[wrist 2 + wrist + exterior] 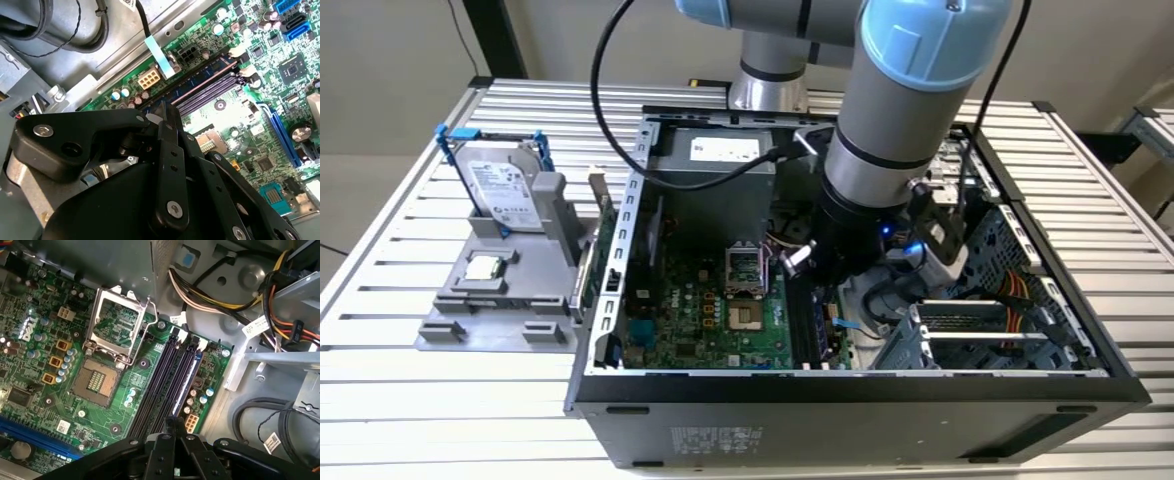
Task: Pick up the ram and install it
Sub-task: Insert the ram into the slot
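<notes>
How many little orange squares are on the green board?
3: small orange square parts, in a slanting row beside the grey square processor socket; others may be hidden.

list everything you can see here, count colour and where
ram: 1, dark blue-green, in a memory slot, by the pincer
memory slots: several, black, beside the processor socket
processor socket: 1, silver frame lifted, on the motherboard
motherboard: 1, green, inside the case
case: 1, black, open, on the table
hard drive: 1, silver, blue rails, on the holder
processor chip: 1, silver, on the holder
holder: 1, grey, exterior view's left
table: 1, silver, slatted
arm: 1, grey and blue, reaching into the case
pincer: 1, black, over the memory slots
</notes>
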Controlling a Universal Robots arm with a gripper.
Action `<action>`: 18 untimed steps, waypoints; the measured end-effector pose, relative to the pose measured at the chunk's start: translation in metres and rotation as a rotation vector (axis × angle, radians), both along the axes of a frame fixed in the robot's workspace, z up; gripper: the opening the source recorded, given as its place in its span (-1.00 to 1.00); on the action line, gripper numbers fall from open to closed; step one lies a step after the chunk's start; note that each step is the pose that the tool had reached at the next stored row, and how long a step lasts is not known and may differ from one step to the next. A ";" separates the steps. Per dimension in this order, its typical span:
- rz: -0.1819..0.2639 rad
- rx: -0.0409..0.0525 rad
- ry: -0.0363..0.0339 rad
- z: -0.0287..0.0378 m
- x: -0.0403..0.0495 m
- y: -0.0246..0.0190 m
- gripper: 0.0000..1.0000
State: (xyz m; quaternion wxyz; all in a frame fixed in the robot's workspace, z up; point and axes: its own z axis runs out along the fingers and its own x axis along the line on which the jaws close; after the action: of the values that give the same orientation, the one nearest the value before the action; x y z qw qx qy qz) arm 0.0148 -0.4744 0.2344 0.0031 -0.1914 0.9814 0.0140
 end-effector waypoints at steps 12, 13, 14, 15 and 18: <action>0.068 0.0034 0.0000 0.0000 0.0001 0.0000 -1.00; 0.076 0.0035 0.0000 -0.0001 0.0001 0.0001 -1.00; 0.084 0.0035 0.0000 -0.0001 0.0000 0.0001 -1.00; 0.093 0.0037 0.0000 -0.0001 0.0001 0.0001 -1.00; 0.112 0.0040 0.0001 0.0000 0.0002 0.0002 -1.00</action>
State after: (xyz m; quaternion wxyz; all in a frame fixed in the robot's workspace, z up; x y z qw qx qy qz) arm 0.0149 -0.4742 0.2344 0.0026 -0.2461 0.9691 0.0161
